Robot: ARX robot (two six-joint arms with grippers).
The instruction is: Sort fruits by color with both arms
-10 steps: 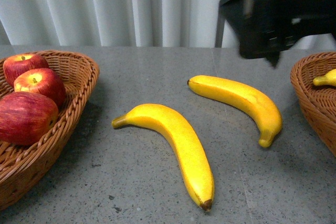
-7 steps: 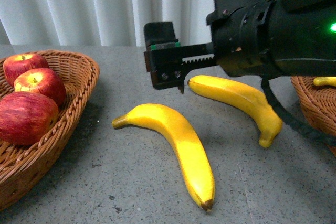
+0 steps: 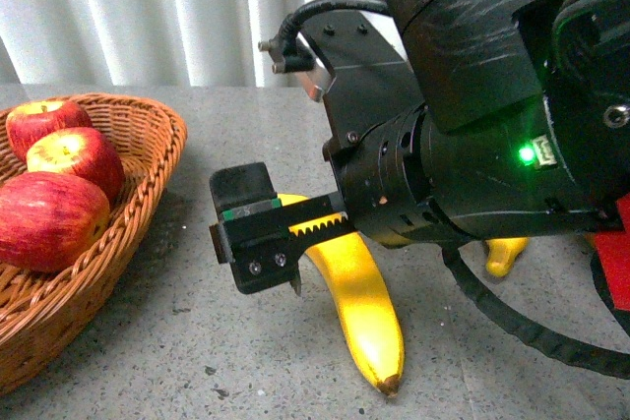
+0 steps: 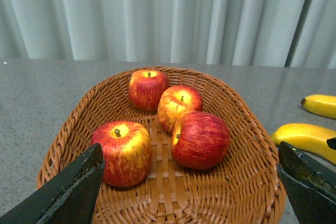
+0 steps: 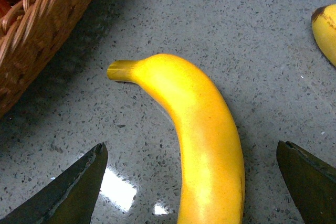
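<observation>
My right gripper (image 3: 264, 245) is open and hangs low over the nearer banana (image 3: 366, 314) on the grey table. In the right wrist view that banana (image 5: 205, 140) lies lengthwise between the spread fingers (image 5: 79, 187), untouched, with the gripper (image 5: 191, 187) straddling its middle. A second banana shows only its tip (image 3: 504, 255) behind the arm; its end also shows in the right wrist view (image 5: 326, 30). Four red apples (image 3: 49, 218) lie in the left basket (image 3: 148, 145). My left gripper (image 4: 191, 192) is open and empty above that basket (image 4: 252, 182), which holds several apples (image 4: 201, 139).
The bulky right arm (image 3: 472, 145) fills the right half of the front view and hides the right basket. The left basket's rim (image 5: 47, 24) lies close to the banana's stem end. Both bananas (image 4: 304, 137) show beside the basket in the left wrist view. White curtains hang behind.
My right arm has swung from the back right down and leftward over the nearer banana, now covering most of the second banana and the right basket. The fruits have not moved.
</observation>
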